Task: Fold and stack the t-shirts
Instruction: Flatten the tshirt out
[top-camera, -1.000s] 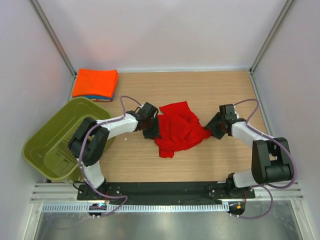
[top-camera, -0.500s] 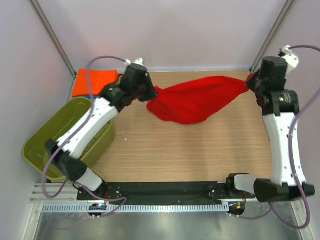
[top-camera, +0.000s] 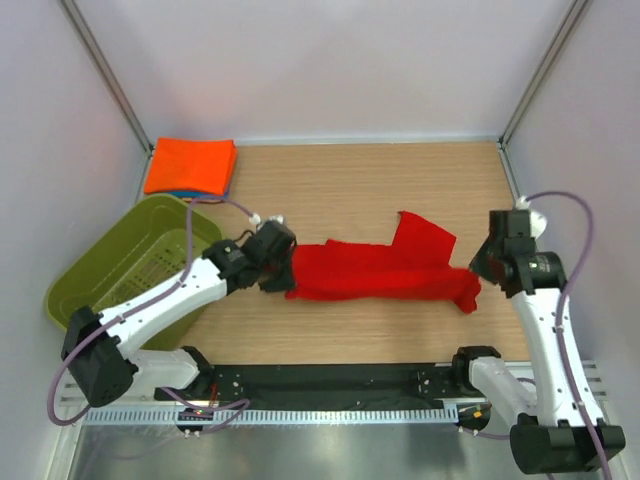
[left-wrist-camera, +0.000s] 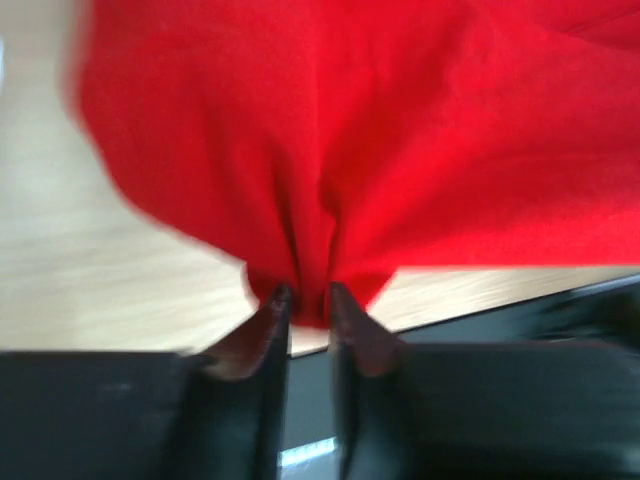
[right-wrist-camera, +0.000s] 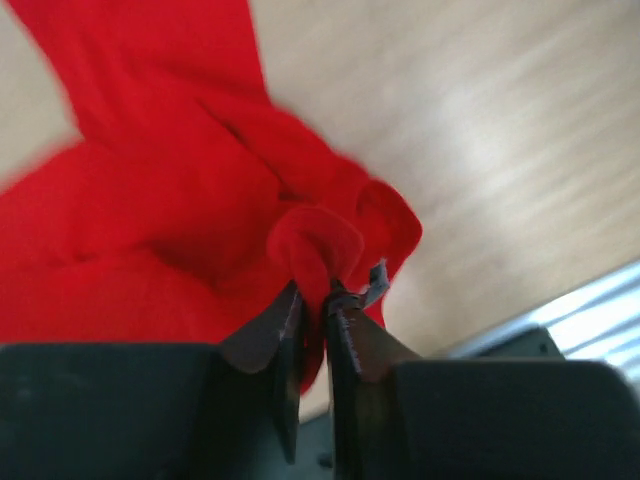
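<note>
The deep red t-shirt (top-camera: 380, 268) is stretched out left to right across the middle of the wooden table, low over it. My left gripper (top-camera: 287, 283) is shut on its left end; the left wrist view shows red cloth (left-wrist-camera: 330, 150) pinched between the fingers. My right gripper (top-camera: 474, 283) is shut on its right end, with a bunched fold of the red shirt (right-wrist-camera: 200, 200) between the fingers in the right wrist view. The orange t-shirt (top-camera: 190, 165) lies folded at the back left on top of the blue t-shirt (top-camera: 185, 195), of which only an edge shows.
The olive-green basket (top-camera: 110, 275) stands at the left, close to my left arm. White walls close in the table on three sides. The black rail (top-camera: 330, 382) runs along the near edge.
Both arms lifted the red shirt off the table and spread it high toward the back, then brought it down and forward; it now hangs stretched low across the middle.
</note>
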